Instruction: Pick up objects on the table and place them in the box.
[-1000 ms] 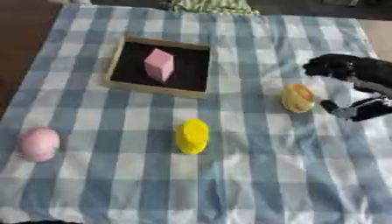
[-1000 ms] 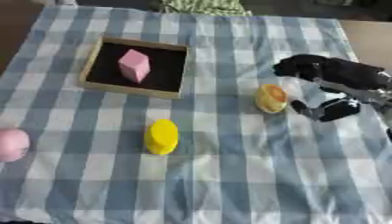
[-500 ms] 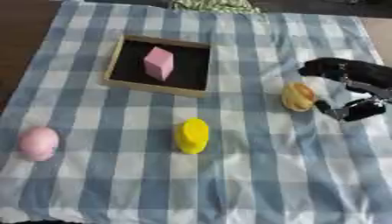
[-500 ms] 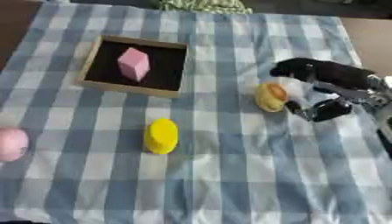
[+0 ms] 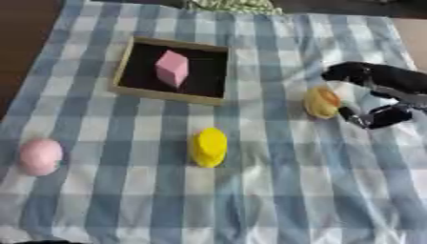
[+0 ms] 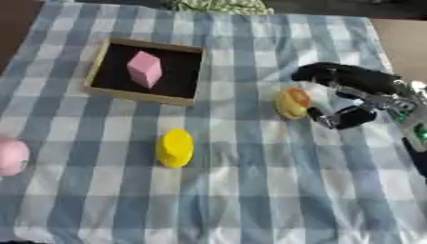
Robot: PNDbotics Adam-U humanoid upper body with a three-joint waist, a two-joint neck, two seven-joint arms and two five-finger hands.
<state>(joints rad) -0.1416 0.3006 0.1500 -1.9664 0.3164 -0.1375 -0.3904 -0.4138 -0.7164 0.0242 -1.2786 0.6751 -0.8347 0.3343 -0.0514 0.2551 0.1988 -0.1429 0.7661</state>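
Right eye view shows the right hand [image 6: 350, 95] coming in from the right edge, just right of the orange-yellow object [image 6: 293, 102]. Its fingers [image 6: 333, 74] reach out above and behind the object while its thumb [image 6: 333, 116] curls in below and beside it; the two are spread apart with nothing held between them, and whether either touches the object is not clear. The left hand shows in neither view.

Taking the box [image 5: 125, 71] as landmark: it is a shallow wooden frame with a black inside, and a pink block [image 5: 172, 68] stands inside it, turned at an angle. The orange-yellow object lies to the right of the box and slightly nearer the camera, well apart from it. The yellow object [image 5: 208, 147] lies on the cloth nearer the camera than the box, below its right corner. The pink ball [image 5: 40, 156] sits nearer the camera still and off to the left of the box, close to the left edge of the checked cloth [image 5: 275, 200]. A green-striped item [image 6: 218, 6] lies beyond the box at the far edge.
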